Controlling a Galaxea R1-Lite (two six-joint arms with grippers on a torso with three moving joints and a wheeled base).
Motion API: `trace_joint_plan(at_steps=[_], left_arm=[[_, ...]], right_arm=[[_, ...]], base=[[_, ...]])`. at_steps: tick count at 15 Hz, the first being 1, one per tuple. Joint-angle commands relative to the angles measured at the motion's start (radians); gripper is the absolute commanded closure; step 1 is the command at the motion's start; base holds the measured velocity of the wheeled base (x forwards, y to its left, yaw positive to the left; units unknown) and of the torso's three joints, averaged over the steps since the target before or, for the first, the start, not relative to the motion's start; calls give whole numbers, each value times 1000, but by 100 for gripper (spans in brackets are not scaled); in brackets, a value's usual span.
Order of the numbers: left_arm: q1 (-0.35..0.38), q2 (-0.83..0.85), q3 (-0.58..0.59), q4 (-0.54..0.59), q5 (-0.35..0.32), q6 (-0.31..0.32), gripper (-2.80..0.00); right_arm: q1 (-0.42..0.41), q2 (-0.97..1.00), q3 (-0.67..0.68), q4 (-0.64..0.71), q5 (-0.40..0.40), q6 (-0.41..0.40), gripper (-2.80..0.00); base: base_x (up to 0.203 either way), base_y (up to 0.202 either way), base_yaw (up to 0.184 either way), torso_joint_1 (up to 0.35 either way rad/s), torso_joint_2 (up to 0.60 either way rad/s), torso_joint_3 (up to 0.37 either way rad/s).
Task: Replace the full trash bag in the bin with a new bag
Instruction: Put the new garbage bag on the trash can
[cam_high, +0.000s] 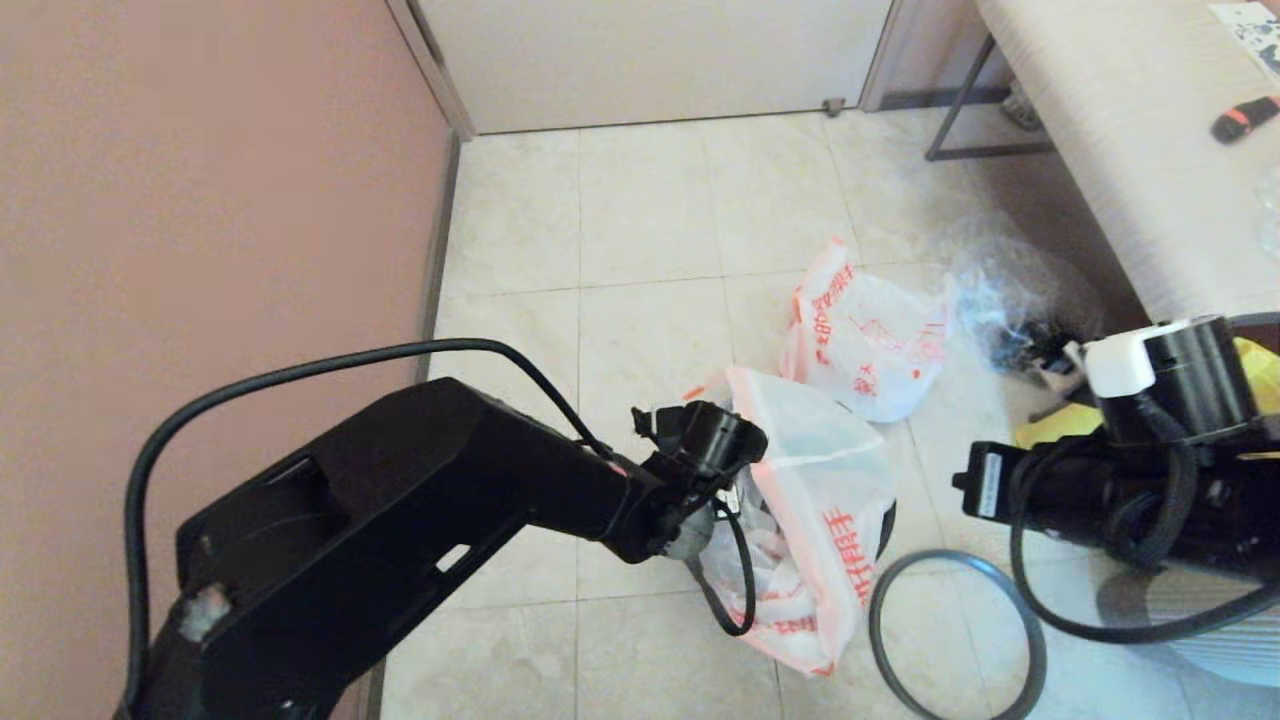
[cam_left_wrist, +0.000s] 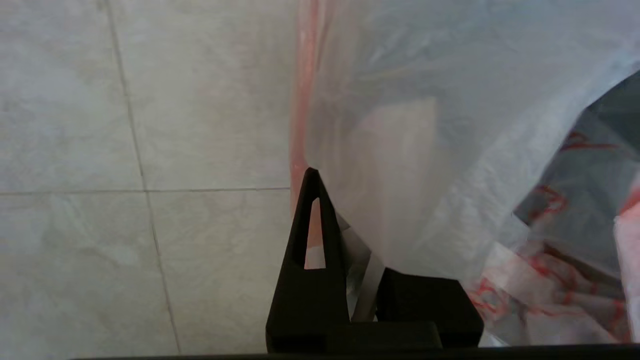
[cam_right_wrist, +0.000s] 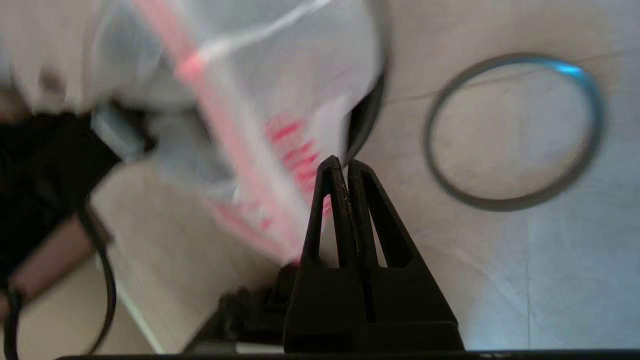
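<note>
While the pink wall (cam_high: 200, 200) closes off the left side and a pale bench (cam_high: 1120, 150) crowds the far right, a broad patch of bare cream floor tile (cam_high: 640, 210) lies open toward the door beyond the bags. Low in the middle, the left gripper (cam_left_wrist: 345, 235) has its fingers pinched nearly together on the pink-banded edge of the new bag (cam_high: 820, 500), a thin white translucent sheet with orange-red print that drapes limp over the bin (cam_high: 886, 525); only a dark sliver of the bin's rim shows past the plastic. The right gripper (cam_right_wrist: 345, 167) hangs just beside that bag with its two fingers pressed flat against each other and nothing between them. On the floor near the bin lies the dark-grey hoop (cam_high: 955, 640), flat and apart from the rim. Farther back sits the full trash bag (cam_high: 870, 345), lumpy and bulging, same white plastic with red characters. Beside it, toward the bench, rests a clear crinkled bag (cam_high: 1000, 290) with dark contents, and a bit of yellow fabric (cam_high: 1045, 430) peeks out behind the right arm.
</note>
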Motion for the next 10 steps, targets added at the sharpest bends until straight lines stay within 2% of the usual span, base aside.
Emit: trace_joint_plan(at_steps=[1, 3, 5, 8, 10], left_arm=[[24, -47, 76, -78, -2, -5, 0], [62, -58, 120, -179, -19, -6, 0], [114, -57, 152, -247, -45, -8, 0], [197, -61, 236, -454, -129, 1, 0], [182, -79, 232, -456, -140, 2, 0]], right_arm=[[72, 76, -1, -6, -7, -1, 0], [116, 145, -2, -23, -21, -16, 0], [158, 209, -3, -99, -49, -52, 0], [206, 259, -6, -192, -81, -179, 0], [251, 270, -5, -202, -111, -187, 0]], base=[[0, 0, 0, 0, 0, 0], [0, 0, 0, 0, 0, 0], [0, 0, 0, 0, 0, 0], [0, 0, 0, 0, 0, 0], [0, 0, 0, 0, 0, 0]])
